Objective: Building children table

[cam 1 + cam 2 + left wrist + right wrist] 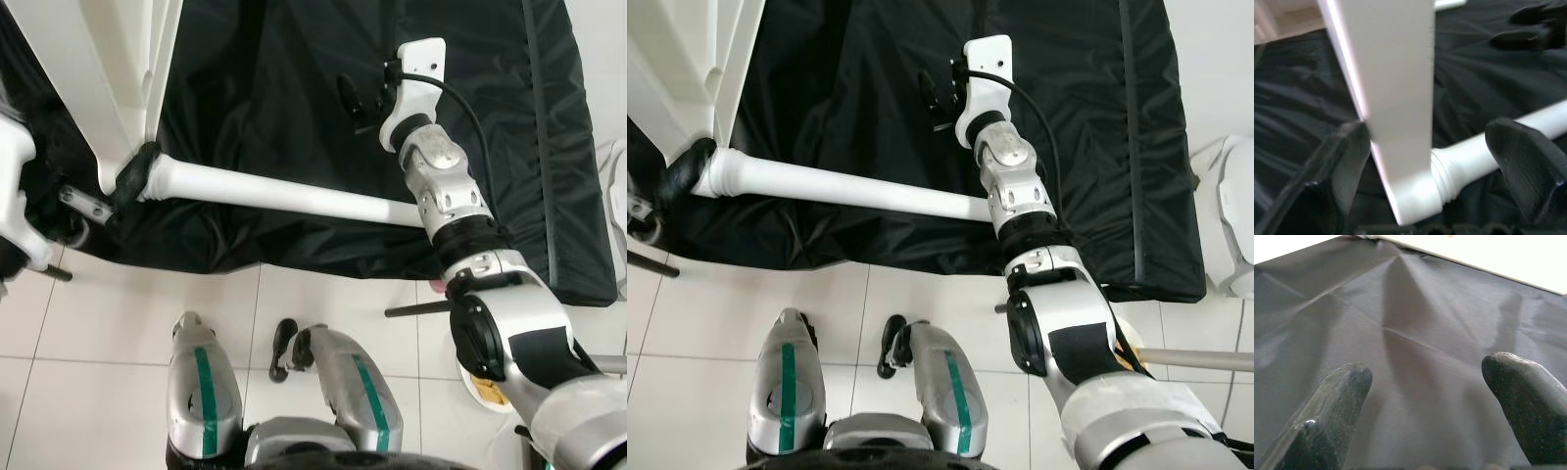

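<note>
A wide crinkled black fabric sheet (323, 117) covers the upper half of the left eye view and lies over a raised table above a floor of pale square tiles with grey grout (118, 313), which takes the lower half. The flat white tabletop panel (98, 69) stands on edge at the upper left, cut off by the frame, and from its lower corner a round white table leg (274, 193) runs rightward across the sheet toward mid-frame, where its far end passes behind the silver right arm (460, 225). The left gripper (1435, 161), at the left edge of the head views, straddles the joint between panel and leg: in the left wrist view one black finger (1347, 161) touches the panel's edge and the other lies just beside the leg, so the jaws stand wide and whether they press on the joint cannot be told. The right gripper (1425, 396) hangs above the bare sheet near upper centre, fingers well apart and holding nothing. A thin dark metal rod (416, 310) lies on the tiles below the sheet's edge, partly hidden by the right arm. A white object (1229, 215) is cut off at the right edge of the right eye view and cannot be identified. The robot's silver legs with green stripes (206, 392) occupy the bottom centre, with a small black curved piece (283, 348) on the tile between them.
</note>
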Robot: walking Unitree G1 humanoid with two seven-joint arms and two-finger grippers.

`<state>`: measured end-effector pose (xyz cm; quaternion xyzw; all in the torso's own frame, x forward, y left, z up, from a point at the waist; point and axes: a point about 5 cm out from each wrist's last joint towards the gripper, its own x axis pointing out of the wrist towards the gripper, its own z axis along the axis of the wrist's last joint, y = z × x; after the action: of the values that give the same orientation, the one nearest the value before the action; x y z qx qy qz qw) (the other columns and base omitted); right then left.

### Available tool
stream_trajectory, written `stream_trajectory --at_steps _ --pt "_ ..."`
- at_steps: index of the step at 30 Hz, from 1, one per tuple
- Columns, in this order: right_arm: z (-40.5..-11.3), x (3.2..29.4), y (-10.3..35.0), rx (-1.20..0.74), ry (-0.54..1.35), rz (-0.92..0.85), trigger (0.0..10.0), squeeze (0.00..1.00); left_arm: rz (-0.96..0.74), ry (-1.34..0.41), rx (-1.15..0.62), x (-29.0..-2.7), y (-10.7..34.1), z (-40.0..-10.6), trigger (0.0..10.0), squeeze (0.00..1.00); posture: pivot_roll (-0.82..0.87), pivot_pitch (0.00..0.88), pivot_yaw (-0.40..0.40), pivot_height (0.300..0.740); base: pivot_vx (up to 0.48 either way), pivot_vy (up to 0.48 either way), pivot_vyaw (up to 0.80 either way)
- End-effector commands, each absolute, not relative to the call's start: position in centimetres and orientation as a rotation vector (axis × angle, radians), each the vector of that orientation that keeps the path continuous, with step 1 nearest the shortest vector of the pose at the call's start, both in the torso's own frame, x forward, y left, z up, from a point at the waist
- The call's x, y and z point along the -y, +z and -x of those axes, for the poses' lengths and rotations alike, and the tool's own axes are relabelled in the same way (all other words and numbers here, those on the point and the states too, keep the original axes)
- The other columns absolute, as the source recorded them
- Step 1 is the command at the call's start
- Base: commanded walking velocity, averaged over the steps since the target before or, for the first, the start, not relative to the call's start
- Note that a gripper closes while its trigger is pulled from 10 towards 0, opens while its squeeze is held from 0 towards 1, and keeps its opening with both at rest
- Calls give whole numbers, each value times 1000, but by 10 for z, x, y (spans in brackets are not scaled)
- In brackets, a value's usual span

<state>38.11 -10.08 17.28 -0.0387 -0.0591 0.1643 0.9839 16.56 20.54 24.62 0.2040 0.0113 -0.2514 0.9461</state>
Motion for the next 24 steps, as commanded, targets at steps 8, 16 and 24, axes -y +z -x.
stream_trajectory --at_steps 8,16,24 --pt "-383 101 172 112 333 76 10000 0 -295 -805 -148 -181 228 -143 10000 0 361 177 -236 740 0 0 0" --pt "-384 104 174 122 322 75 10000 0 -158 -896 -176 -158 213 -151 10000 0 341 176 -223 740 0 0 0" --pt "-384 108 174 131 300 72 10000 0 -113 -843 -143 -156 208 -168 10000 0 321 173 -207 740 0 0 0"
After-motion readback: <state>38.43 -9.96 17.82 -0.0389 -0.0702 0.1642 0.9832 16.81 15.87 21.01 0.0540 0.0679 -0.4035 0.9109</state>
